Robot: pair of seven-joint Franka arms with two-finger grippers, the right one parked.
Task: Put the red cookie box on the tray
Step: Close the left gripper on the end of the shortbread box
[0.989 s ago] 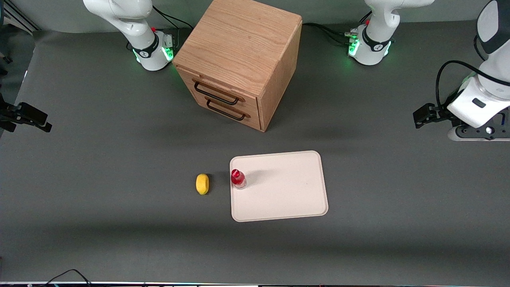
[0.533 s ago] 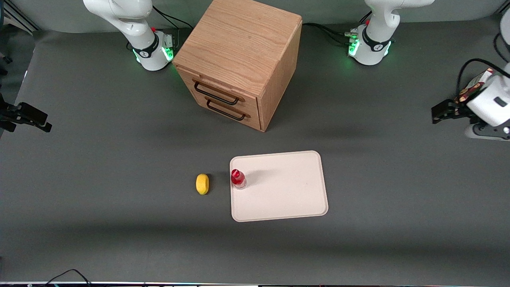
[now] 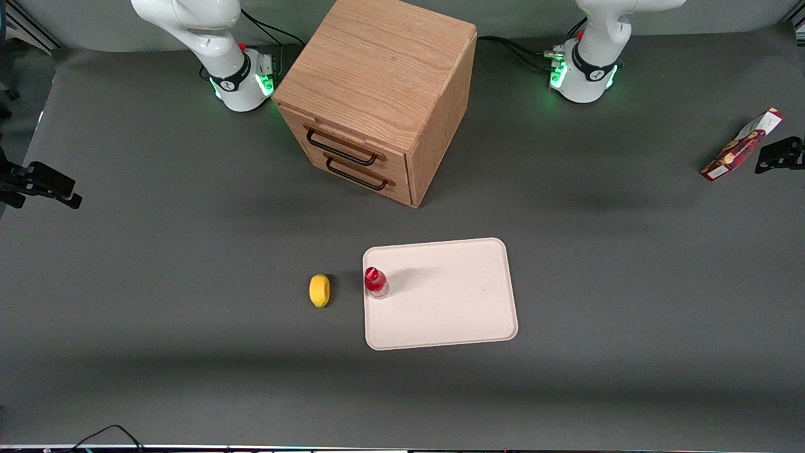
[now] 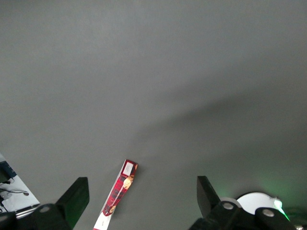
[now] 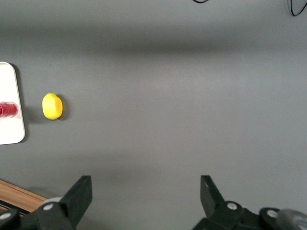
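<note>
The red cookie box (image 3: 742, 146) lies flat on the grey table toward the working arm's end, far from the tray (image 3: 453, 314) and apart from it. In the left wrist view the red cookie box (image 4: 118, 193) lies on the table below my left gripper (image 4: 141, 186), nearer to one black finger (image 4: 76, 195) than to the other. The gripper is open, holds nothing, and hangs well above the box. In the front view only a black part of the gripper (image 3: 780, 155) shows, at the frame edge beside the box.
A small red-capped bottle (image 3: 376, 282) stands on the tray near its edge. A yellow lemon (image 3: 319, 290) lies on the table beside the tray. A wooden drawer cabinet (image 3: 377, 94) stands farther from the front camera than the tray.
My left arm has swung sideways toward its own end of the table and almost out of the front view. The cookie box it covered now shows in full.
</note>
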